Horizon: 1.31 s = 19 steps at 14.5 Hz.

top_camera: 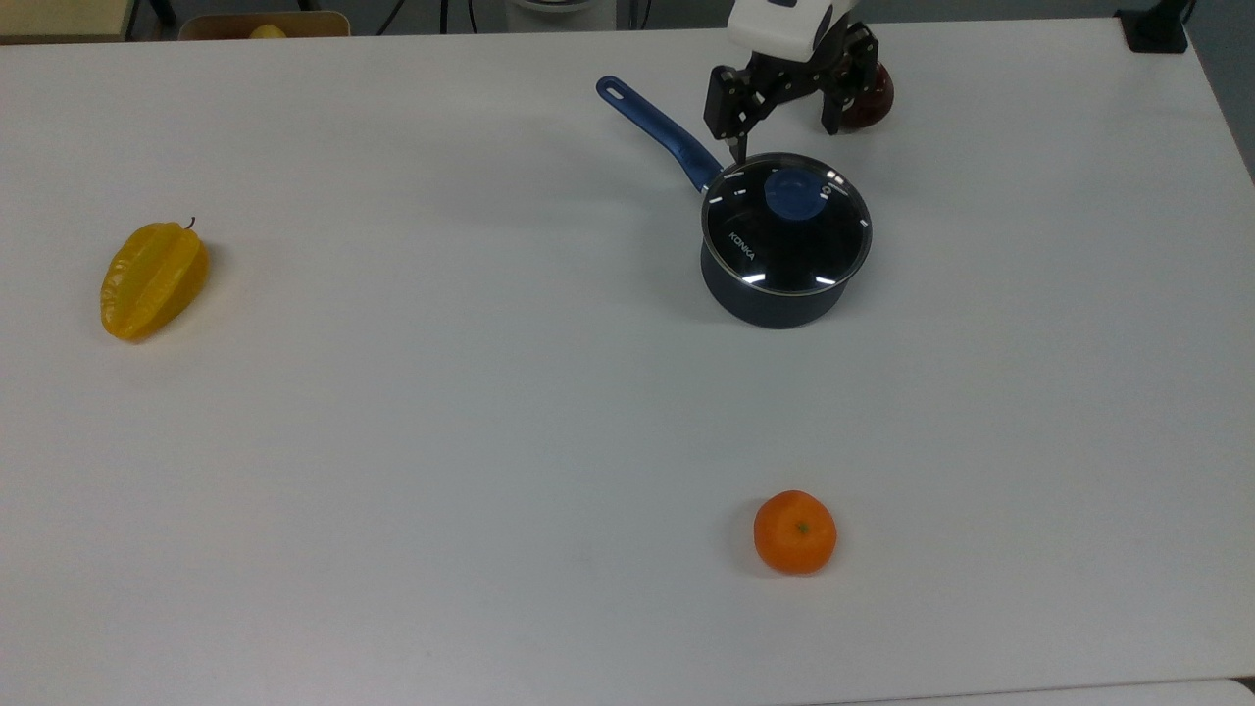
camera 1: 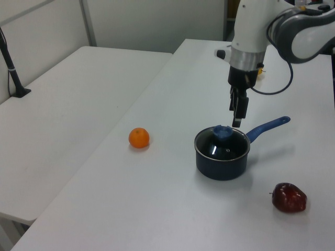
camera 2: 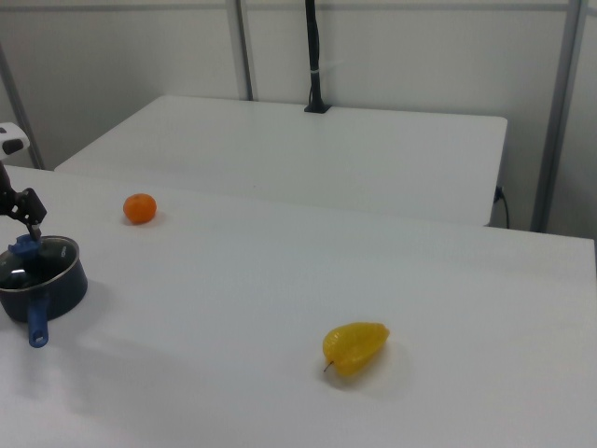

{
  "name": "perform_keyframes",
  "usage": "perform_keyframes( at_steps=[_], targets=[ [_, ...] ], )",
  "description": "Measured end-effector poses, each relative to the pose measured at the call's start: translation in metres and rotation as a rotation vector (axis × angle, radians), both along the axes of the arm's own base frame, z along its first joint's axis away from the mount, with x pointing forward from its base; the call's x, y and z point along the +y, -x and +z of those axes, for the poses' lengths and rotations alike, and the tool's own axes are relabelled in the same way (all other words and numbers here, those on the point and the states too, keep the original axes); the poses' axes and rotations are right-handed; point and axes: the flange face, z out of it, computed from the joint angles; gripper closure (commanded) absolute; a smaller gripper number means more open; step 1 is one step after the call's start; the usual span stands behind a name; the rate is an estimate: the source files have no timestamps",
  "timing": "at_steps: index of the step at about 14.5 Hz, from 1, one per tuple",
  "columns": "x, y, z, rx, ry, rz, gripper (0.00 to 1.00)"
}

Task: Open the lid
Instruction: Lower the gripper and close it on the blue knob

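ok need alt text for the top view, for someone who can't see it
An open robot gripper hovers just beyond a dark saucepan whose glass lid is on. On the white table lie a yellow starfruit, an orange and a dark red fruit.

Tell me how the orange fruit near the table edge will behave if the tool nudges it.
The orange looks round with a slightly flattened top, so a nudge would probably roll it rather than slide it. It sits alone on the smooth white table, so nothing nearby would likely stop it. Its surface looks matte, so probably not slippery.
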Motion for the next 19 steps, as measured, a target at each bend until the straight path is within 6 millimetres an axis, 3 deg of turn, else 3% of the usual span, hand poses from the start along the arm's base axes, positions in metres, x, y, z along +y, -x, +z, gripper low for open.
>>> perform_keyframes(
  at_steps=[4,13,19],
  targets=[
    [-0.001,0.002,-0.017,-0.069,-0.044,-0.045,0.00],
    [0.007,0.007,-0.031,-0.065,-0.031,-0.126,0.00],
    [0.011,0.002,-0.046,-0.081,-0.028,-0.157,0.15]
  ],
)
